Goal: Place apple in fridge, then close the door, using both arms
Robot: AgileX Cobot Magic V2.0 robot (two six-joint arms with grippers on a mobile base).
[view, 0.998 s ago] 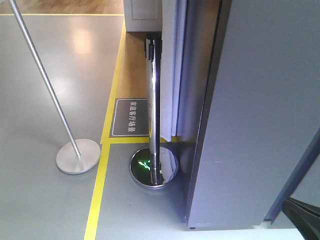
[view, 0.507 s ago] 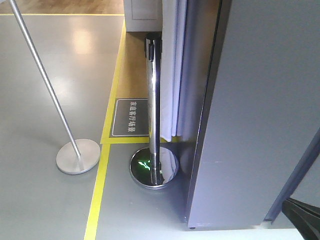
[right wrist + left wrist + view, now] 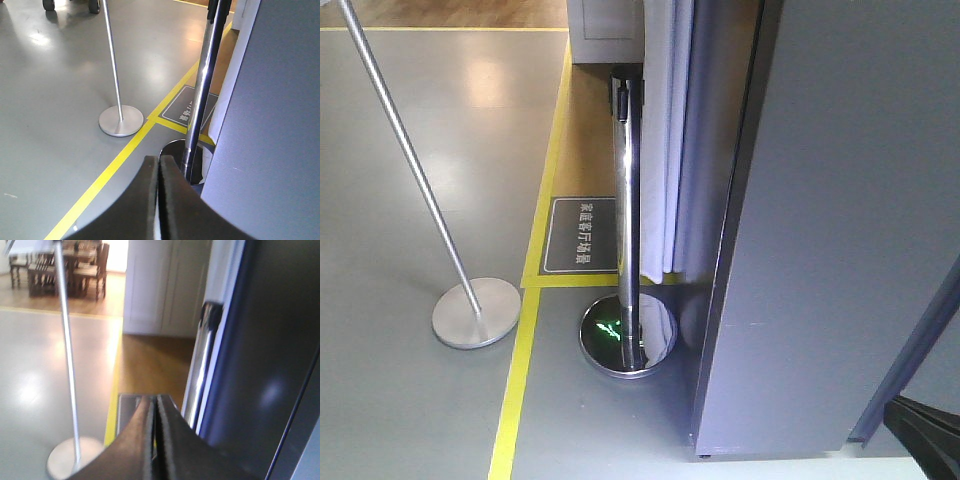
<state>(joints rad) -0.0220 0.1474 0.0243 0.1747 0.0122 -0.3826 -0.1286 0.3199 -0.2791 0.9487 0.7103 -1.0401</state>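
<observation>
You are looking at the fridge [image 3: 840, 230], its dark grey outer side panel filling the right of the front view; the apple is not showing in any view, and you cannot tell how the door is standing. Your left gripper [image 3: 155, 440] is holding its fingers pressed together with nothing between them, pointing left of the fridge. Your right gripper [image 3: 159, 200] is likewise pinched closed and empty, in front of the fridge's side panel. A chrome post [image 3: 630, 230] is standing just beside the fridge, a matte post [image 3: 475, 312] farther left.
</observation>
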